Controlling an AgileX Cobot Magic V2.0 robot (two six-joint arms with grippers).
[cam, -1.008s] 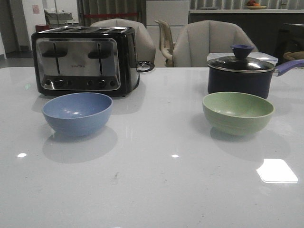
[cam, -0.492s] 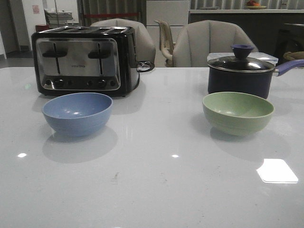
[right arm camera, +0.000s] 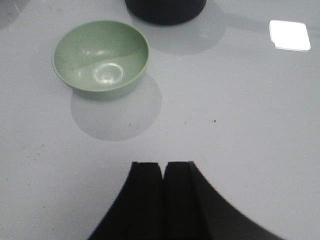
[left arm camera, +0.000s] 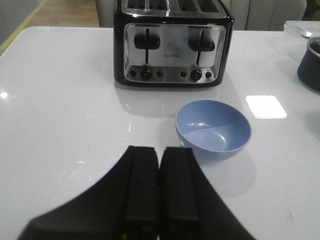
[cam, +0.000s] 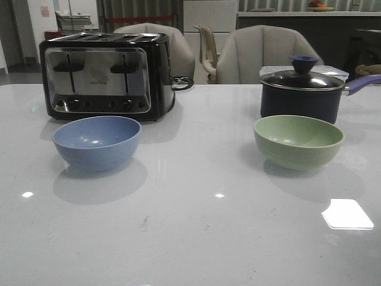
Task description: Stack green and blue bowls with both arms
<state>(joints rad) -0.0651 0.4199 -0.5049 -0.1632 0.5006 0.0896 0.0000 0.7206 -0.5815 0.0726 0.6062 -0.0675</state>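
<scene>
The blue bowl (cam: pixel 97 142) is set at nine o'clock of the green bowl (cam: pixel 298 141) on the worktop (cam: pixel 196 226); both arms' jaws are pressed together, nothing held.

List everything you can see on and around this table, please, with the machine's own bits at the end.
Blue bowl: one, periwinkle, table's left side, before the toaster.
Green bowl: one, pale green, right side, before the saucepan.
Toaster: one, black and steel, back left.
Saucepan: one, dark, lidded, blue knob and handle, back right.
Chairs: at least two, grey, behind the table.
Table: one, glossy white.
Left gripper: black, fingers together, empty.
Right gripper: black, fingers together, empty.
</scene>
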